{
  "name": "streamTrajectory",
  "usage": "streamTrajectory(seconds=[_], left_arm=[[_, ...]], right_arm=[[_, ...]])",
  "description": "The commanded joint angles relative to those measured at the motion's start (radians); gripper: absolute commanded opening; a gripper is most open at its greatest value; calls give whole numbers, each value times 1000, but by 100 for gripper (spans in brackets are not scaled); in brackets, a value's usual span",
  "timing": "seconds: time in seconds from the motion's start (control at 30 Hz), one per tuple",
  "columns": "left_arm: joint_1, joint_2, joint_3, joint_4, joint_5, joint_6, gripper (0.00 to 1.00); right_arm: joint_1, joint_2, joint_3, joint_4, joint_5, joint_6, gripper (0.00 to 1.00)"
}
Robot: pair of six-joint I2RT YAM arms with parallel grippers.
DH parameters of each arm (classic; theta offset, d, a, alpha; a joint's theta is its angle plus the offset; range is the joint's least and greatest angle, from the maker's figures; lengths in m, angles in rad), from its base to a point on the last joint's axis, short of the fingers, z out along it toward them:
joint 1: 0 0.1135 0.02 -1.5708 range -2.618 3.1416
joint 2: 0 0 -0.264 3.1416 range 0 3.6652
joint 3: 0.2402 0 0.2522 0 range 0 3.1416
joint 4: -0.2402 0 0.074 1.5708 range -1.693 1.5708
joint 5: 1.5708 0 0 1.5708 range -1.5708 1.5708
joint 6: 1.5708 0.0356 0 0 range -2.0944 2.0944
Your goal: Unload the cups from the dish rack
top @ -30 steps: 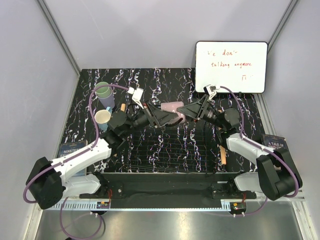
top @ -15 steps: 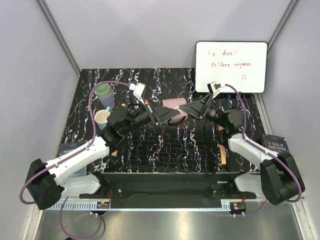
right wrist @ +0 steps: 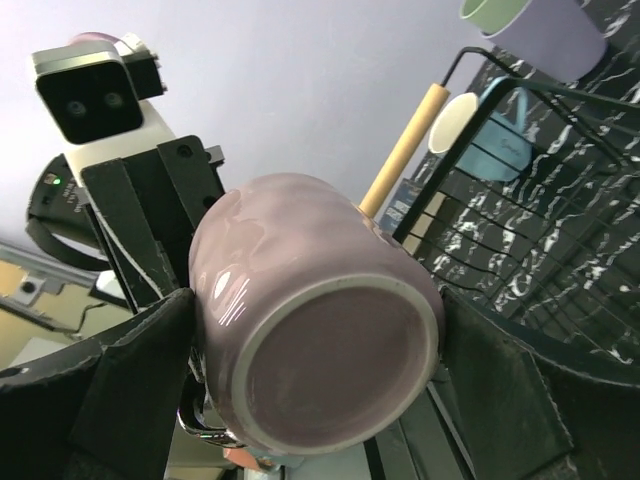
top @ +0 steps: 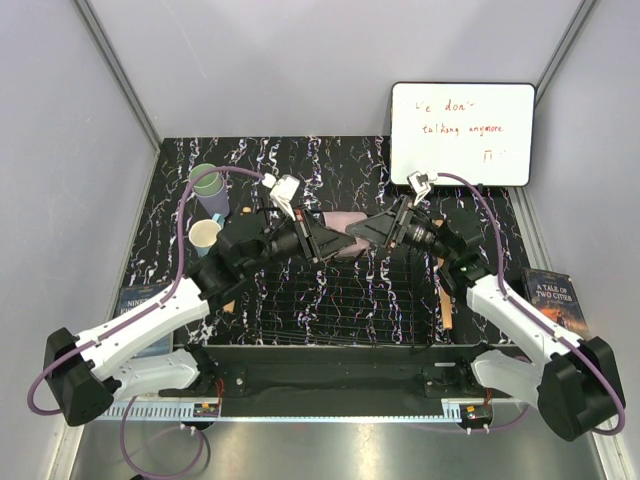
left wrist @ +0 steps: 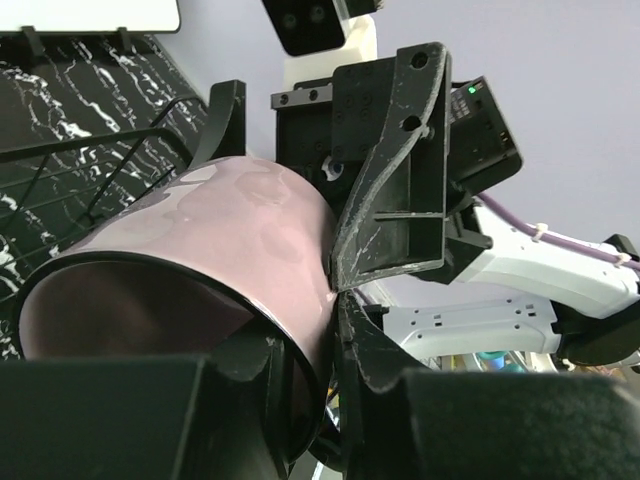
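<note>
A mauve-brown cup [top: 345,220] lies on its side in the air above the far edge of the black wire dish rack [top: 340,300]. My left gripper [top: 325,238] is shut on its rim [left wrist: 200,240], one finger inside the mouth and one outside. My right gripper [top: 366,228] stands open, its fingers wide on either side of the cup's base [right wrist: 320,350]. Left of the rack, a pale green cup [top: 207,180] sits nested in a lavender cup [top: 215,204], and a light blue mug [top: 205,237] stands near them.
A whiteboard [top: 462,133] leans at the back right. One book [top: 143,298] lies left of the rack and another book [top: 552,290] right of it. The rack's wooden bars [right wrist: 405,150] run along its sides.
My left gripper has shut on the cup's rim. The right gripper's jaws have widened off the cup's base. Both wrists and the cup have shifted slightly.
</note>
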Motion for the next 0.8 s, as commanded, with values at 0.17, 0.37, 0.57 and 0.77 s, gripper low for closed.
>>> streamTrajectory(seconds=[0.17, 0.37, 0.57, 0.77], left_arm=[[36, -81, 60, -116, -288, 169, 0], [41, -95, 130, -200, -345, 220, 0], [79, -35, 310, -420, -487, 333, 0], [202, 11, 469, -644, -674, 421, 0]], right_arm=[[-17, -128, 128, -339, 185, -257, 100], [-17, -198, 191, -482, 260, -337, 100], [-17, -223, 187, -539, 283, -367, 100], [-17, -246, 159, -567, 303, -383, 100]])
